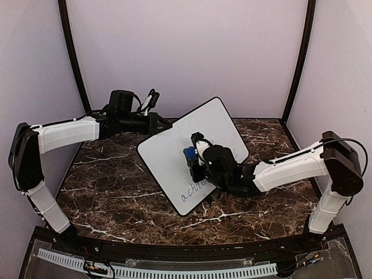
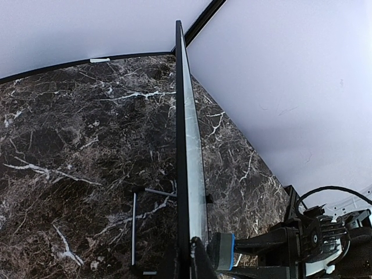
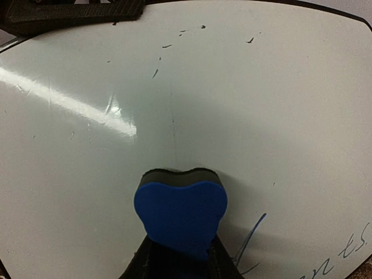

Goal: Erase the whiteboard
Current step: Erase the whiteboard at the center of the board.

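The whiteboard (image 1: 174, 157) stands tilted on the marble table, propped up on edge. My left gripper (image 1: 161, 123) is shut on its upper left rim; in the left wrist view the whiteboard (image 2: 185, 145) runs edge-on out of that gripper (image 2: 192, 258). My right gripper (image 1: 197, 152) is shut on a blue eraser (image 1: 189, 156), whose dark felt side presses flat against the board's face. In the right wrist view the eraser (image 3: 180, 212) sits mid-board (image 3: 261, 104) between the right gripper's (image 3: 180, 261) fingers. Blue handwriting (image 3: 343, 256) remains at the lower right, also visible low on the board as writing (image 1: 195, 189).
A thin metal wire stand (image 2: 135, 221) rests on the dark marble table (image 1: 110, 186) behind the board. Pale walls with black corner posts (image 1: 74, 58) close in the back and sides. The right arm (image 1: 290, 168) stretches across the table's right half.
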Motion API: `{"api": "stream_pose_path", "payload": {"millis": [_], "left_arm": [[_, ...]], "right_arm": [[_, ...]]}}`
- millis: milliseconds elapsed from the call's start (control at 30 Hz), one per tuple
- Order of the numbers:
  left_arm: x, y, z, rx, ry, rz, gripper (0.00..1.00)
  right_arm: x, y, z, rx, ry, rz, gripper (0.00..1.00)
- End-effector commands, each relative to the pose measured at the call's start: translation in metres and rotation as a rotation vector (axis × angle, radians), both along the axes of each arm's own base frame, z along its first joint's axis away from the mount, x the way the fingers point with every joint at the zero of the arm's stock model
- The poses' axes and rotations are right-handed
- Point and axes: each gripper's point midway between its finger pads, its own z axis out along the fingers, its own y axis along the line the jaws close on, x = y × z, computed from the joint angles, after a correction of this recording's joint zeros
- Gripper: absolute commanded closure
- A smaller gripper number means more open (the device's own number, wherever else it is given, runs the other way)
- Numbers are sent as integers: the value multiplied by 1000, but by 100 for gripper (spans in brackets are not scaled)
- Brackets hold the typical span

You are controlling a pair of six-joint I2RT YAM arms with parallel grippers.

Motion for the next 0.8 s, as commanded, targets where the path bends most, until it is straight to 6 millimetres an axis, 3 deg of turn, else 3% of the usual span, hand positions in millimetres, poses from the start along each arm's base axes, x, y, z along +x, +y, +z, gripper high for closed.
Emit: {"api": "stream_pose_path", "payload": {"millis": [0,167,300,567,767], "left_arm": [[-33,-22,-7,20,13,-118,100],[-33,-23,-8,17,21,-121,100],[-34,-23,-9,17,24,-121,100],[-34,-24,-8,19,17,-122,100],[-34,-23,-5,19,4,-120,100]], "right_arm": [[0,-19,-33,-58,46,-29,76],[-10,-43,-48,-75,78,-53,76],[-9,-49,-49,-81,78,-66,76],[22,-33,-15,-65,-5,-74,76],[43,-33,4,-49,-40,-92,76]]}}
